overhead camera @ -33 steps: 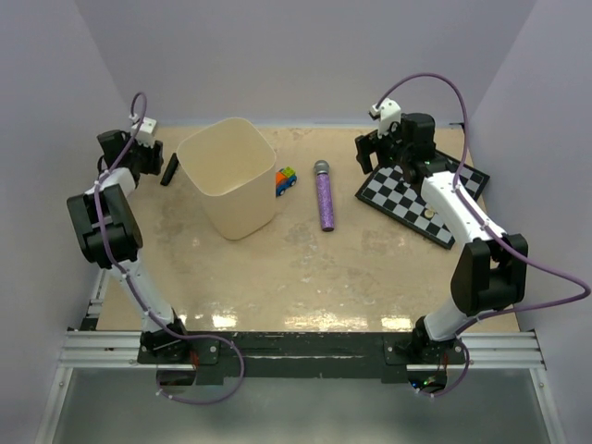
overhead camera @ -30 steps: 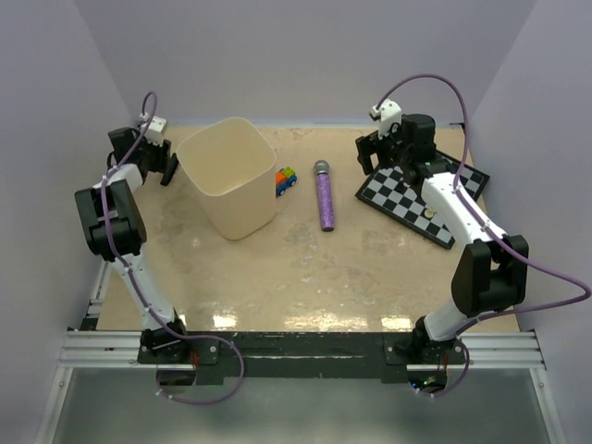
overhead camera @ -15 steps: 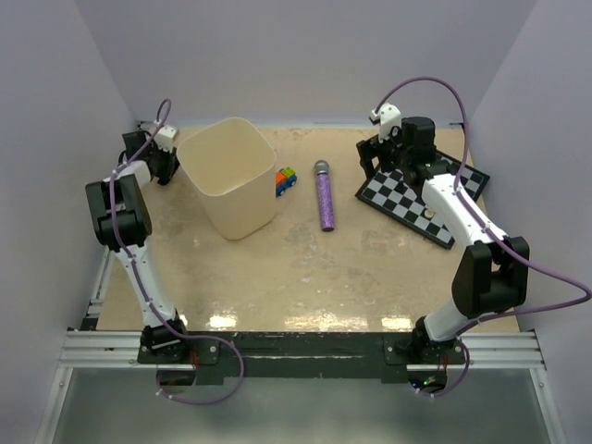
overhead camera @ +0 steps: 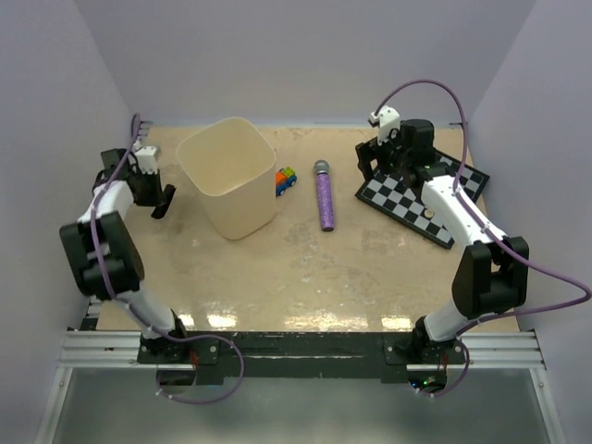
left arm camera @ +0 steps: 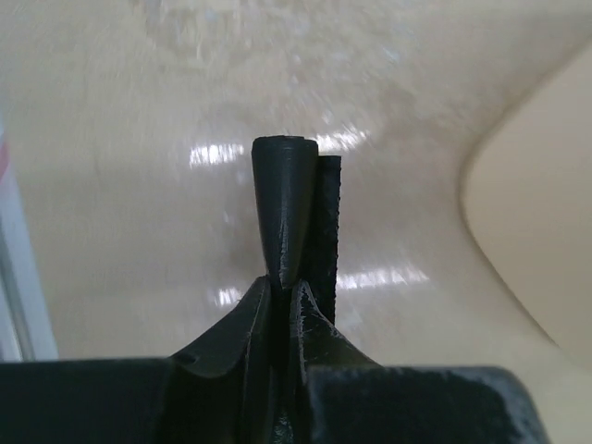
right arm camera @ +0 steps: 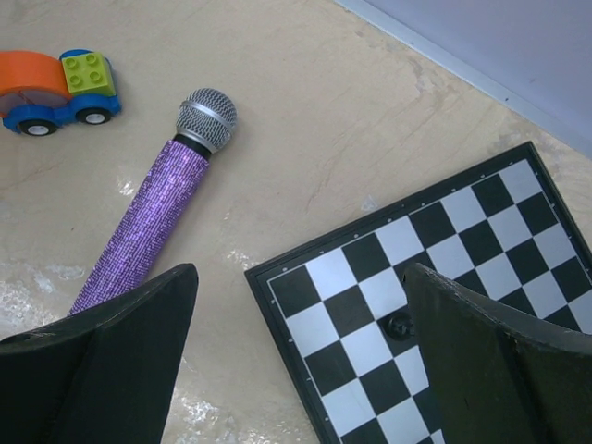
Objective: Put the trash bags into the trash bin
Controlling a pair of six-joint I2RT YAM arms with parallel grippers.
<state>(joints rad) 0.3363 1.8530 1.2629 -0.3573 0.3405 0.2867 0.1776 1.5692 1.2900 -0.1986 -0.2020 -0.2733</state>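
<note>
top external: fixed, high above and behind my arm bases, tilted down over the whole desk (overhead camera: 305, 277). near edge at frame bottom, far edge under the back wall. widest, farthest view i have.

left wrist: low and close over the desk by its left edge, looking out past the left gripper (left arm camera: 277, 301). the dark trash bags (left arm camera: 287, 203) are pinched there, running up mid-frame. the trash bin (left arm camera: 532, 240) wall curves in at right; the top view shares that wall.

right wrist: higher, angled down toward the far edge and leftward past the right gripper (right arm camera: 301, 277). the microphone (right arm camera: 148, 231), toy truck (right arm camera: 57, 88) and chequered board (right arm camera: 444, 268) show here and from the top.
</note>
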